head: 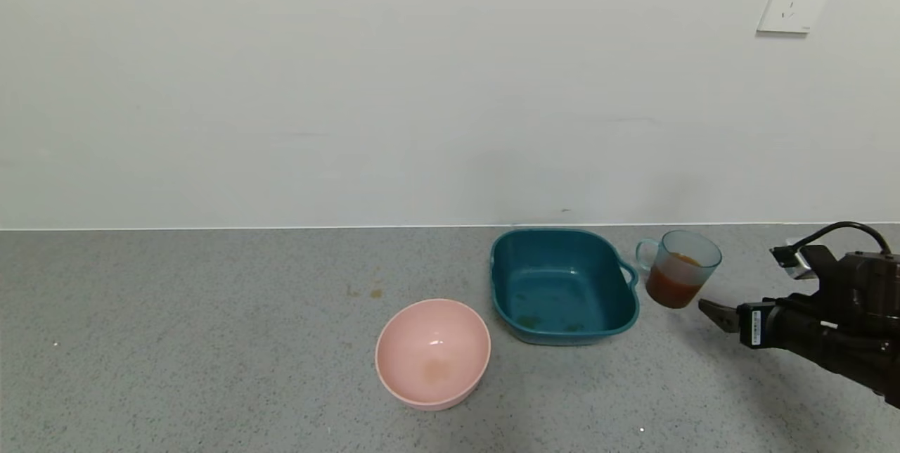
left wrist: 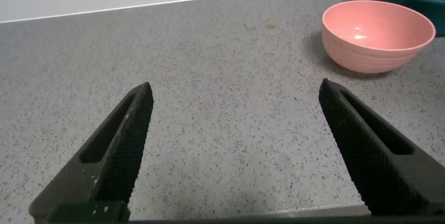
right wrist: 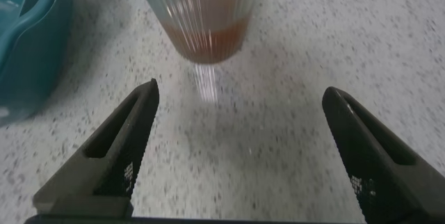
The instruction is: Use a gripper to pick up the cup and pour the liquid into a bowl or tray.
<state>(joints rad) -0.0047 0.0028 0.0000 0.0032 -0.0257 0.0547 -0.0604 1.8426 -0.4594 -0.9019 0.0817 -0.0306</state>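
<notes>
Ribbed translucent cup (head: 679,269) of reddish-brown liquid (head: 673,286) upright right of glossy teal basin (head: 562,284); right gripper (right wrist: 240,137) jaws wide nearby; left gripper (left wrist: 236,130) jaws wide over speckled surface (head: 211,340).

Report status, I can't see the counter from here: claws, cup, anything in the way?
Right claw open, short of cup. Left claw open, idle over counter. Cup upright, liquid inside, beside basin. Path clear.

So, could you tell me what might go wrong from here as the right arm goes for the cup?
1. The right gripper is open just short of the cup; a slightly off-centre approach could nudge it and slosh the reddish-brown liquid onto the counter.
2. The cup stands close beside the teal basin, handle towards it, so a jaw could knock the basin's side handle.
3. The ribbed wall may slip when tilted.
</notes>
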